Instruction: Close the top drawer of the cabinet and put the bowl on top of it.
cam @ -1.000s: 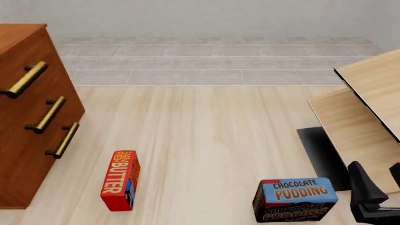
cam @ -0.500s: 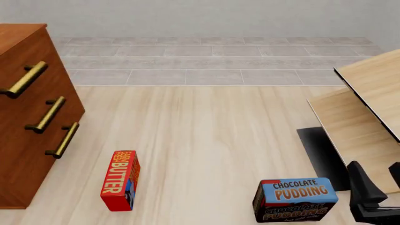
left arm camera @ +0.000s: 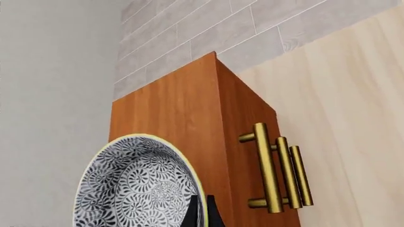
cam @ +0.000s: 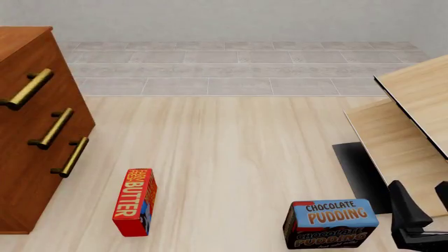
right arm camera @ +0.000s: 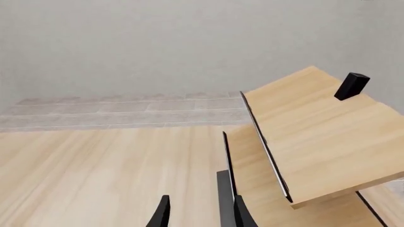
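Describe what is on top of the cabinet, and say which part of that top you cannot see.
The bowl sits above the cabinet top in the left wrist view; contact is unclear, and it hides the part beneath. The front view cuts off most of the top.

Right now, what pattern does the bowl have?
Black-and-white floral, with a pale yellow rim; the bowl shows best in the left wrist view.

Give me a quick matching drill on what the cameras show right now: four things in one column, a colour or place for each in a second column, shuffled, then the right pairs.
Things:
1. bowl
2. butter box
3. chocolate pudding box
4. cabinet

Descriptions:
A. red, lying on its side on the floor near the cabinet
B. reddish-brown wood with brass bar handles
C. black-and-white floral pattern with a pale yellow rim, shown only by the left wrist camera
D. blue and dark, close to the right gripper in the front view

Pairs: 1-C, 2-A, 3-D, 4-B
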